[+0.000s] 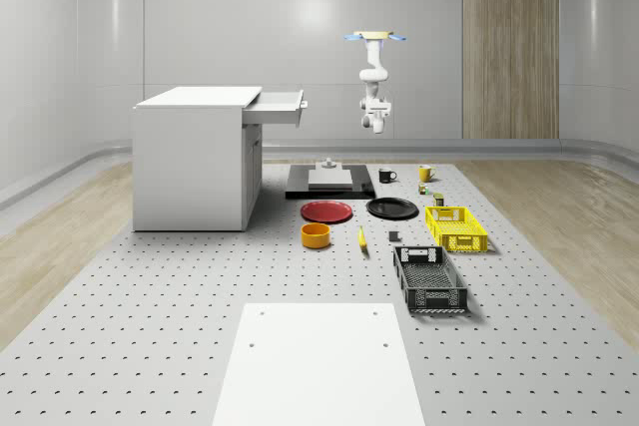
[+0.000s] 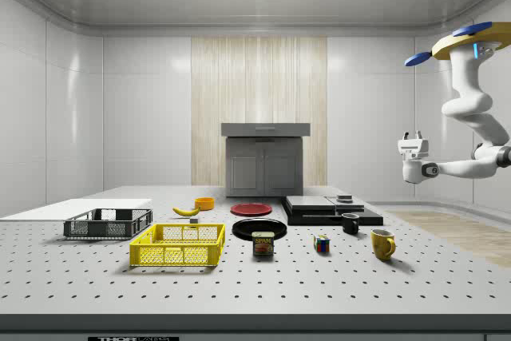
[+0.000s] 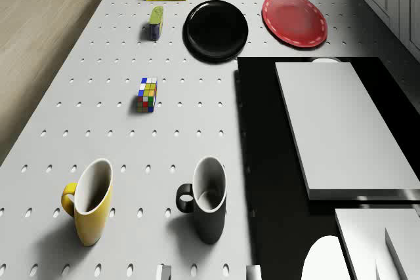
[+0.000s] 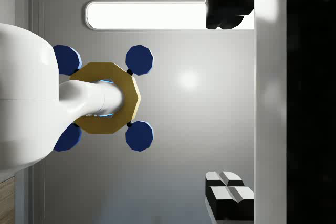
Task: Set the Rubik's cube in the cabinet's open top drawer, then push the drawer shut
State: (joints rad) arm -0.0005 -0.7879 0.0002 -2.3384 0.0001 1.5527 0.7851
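We see the Rubik's cube (image 3: 147, 94) resting on the perforated table (image 1: 150, 296), near the far edge, with nothing touching it. In the side view the cube sits between the Spam tin (image 2: 263, 244) at its 9 o'clock and the yellow mug (image 2: 382, 243) at its 3 o'clock, the black mug (image 2: 350, 224) just behind. The black plate (image 3: 216, 30) and red plate (image 3: 294, 20) lie further along, toward the yellow basket (image 1: 456, 227).

In the whole-scene view the white cabinet (image 1: 195, 162) stands at 9 o'clock of the plates, its top drawer (image 1: 278, 107) pulled open. The robot arm hangs high over the table's far end, at 3 o'clock of that drawer. Its gripper (image 2: 410, 144) hangs in mid-air, holding nothing; we cannot tell how wide its fingers stand.
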